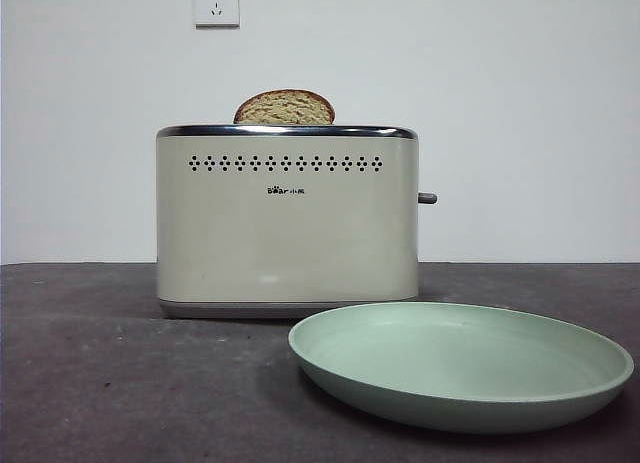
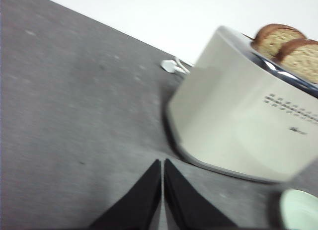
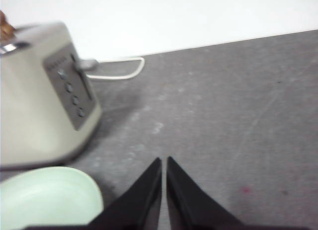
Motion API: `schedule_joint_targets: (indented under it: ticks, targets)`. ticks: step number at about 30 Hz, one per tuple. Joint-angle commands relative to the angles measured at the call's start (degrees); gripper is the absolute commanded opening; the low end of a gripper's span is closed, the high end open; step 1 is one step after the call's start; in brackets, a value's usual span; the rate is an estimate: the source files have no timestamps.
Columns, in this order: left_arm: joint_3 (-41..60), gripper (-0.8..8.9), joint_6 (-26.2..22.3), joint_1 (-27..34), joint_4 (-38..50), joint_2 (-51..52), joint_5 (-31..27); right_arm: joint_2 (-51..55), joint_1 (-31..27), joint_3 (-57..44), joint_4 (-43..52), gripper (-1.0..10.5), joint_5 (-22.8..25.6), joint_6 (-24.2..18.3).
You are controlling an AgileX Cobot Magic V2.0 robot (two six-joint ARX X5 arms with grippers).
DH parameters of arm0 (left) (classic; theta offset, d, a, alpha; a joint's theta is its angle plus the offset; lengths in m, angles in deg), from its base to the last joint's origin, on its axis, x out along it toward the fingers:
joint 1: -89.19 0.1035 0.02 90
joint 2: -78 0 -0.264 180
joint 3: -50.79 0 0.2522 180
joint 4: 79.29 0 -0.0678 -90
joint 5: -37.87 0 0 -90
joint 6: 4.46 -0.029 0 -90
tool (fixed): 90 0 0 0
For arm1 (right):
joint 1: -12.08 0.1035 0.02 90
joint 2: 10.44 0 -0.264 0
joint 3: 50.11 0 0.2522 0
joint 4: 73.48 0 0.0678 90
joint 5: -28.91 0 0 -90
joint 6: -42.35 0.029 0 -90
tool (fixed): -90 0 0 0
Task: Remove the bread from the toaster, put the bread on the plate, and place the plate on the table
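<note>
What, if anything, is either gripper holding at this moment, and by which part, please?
Nothing is held. The left gripper and right gripper are both shut on nothing above the table; the bread sits in the toaster.

A low front camera looks level across the table (image 1: pixel 90 383) at the toaster (image 1: pixel 287 223), close, with the plate (image 1: pixel 460 368) nearest. The left wrist camera looks down along its gripper (image 2: pixel 162 163) toward the toaster's long side. The right wrist camera faces its lever end. All three share toaster and plate.
</note>
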Motion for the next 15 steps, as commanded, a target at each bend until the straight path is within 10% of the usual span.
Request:
schedule_joint_targets:
  ticks: [1,15]
  targets:
    - [-1.22,0.07,2.99,0.11,0.48,-0.04,3.93,0.15,-0.04,1.75,-1.40,0.0,-0.11,5.22]
    - [-15.52,0.07,-0.46,0.09,-7.93,-7.72,13.99,-10.69,0.31,20.35,-13.53,0.0,-4.87,3.08]
